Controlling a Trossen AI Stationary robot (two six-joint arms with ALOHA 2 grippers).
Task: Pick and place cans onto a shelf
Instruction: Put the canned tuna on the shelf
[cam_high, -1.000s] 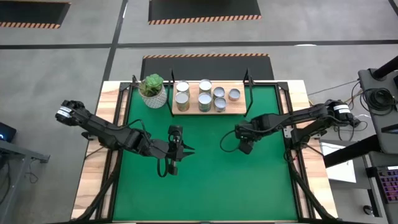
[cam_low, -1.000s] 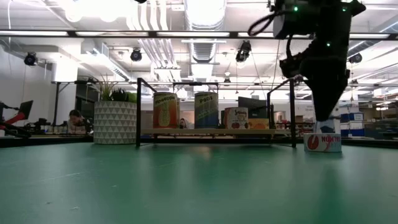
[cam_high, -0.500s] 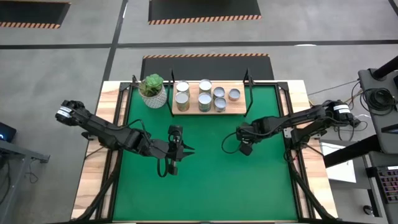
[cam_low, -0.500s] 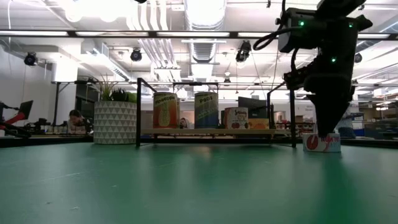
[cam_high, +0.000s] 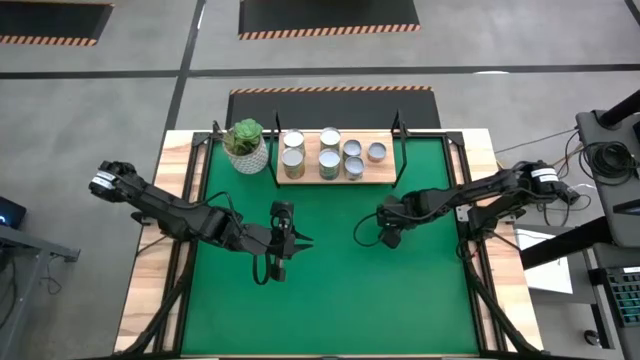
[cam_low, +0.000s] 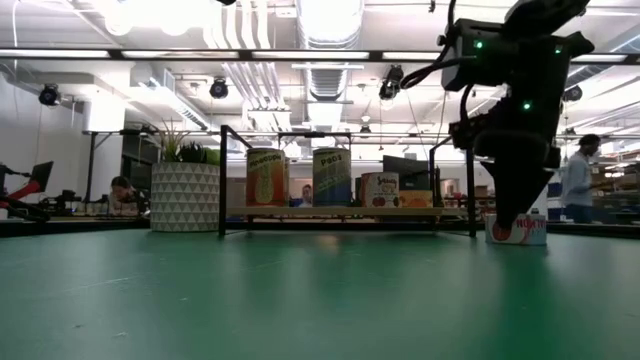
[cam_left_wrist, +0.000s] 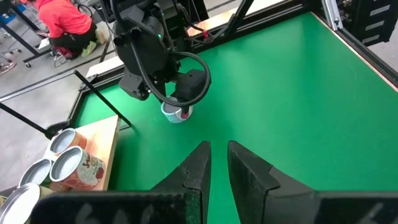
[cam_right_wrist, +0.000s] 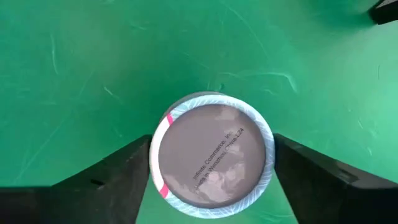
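Observation:
A small white can (cam_right_wrist: 211, 157) with a red-printed label (cam_low: 517, 229) stands on the green mat, right of centre. My right gripper (cam_right_wrist: 212, 180) has come down over it, one finger on each side. In the high view that gripper (cam_high: 390, 238) hides the can. Several cans (cam_high: 330, 165) stand on the light-wood shelf (cam_high: 385, 174) at the far edge. My left gripper (cam_high: 303, 241) hovers shut and empty over the mat's middle, and from it I see the can (cam_left_wrist: 176, 113). My right gripper has the can's round wall between its two fingers (cam_right_wrist: 124, 177), which are closing on its left side (cam_right_wrist: 155, 155) and right side at the rim. The fingers come from above, pointing steeply down. The can stands upside down with its top (cam_low: 518, 240) on the mat.
A white pot with a green plant (cam_high: 246, 147) stands left of the shelf. Black posts (cam_low: 221, 180) rise at the shelf's ends. The mat (cam_high: 340, 300) lies open toward the near edge. People show in the room behind the table.
My right gripper has come down over the can, so that its fingers now reach beside the can's wall. The can has stayed where it stood.

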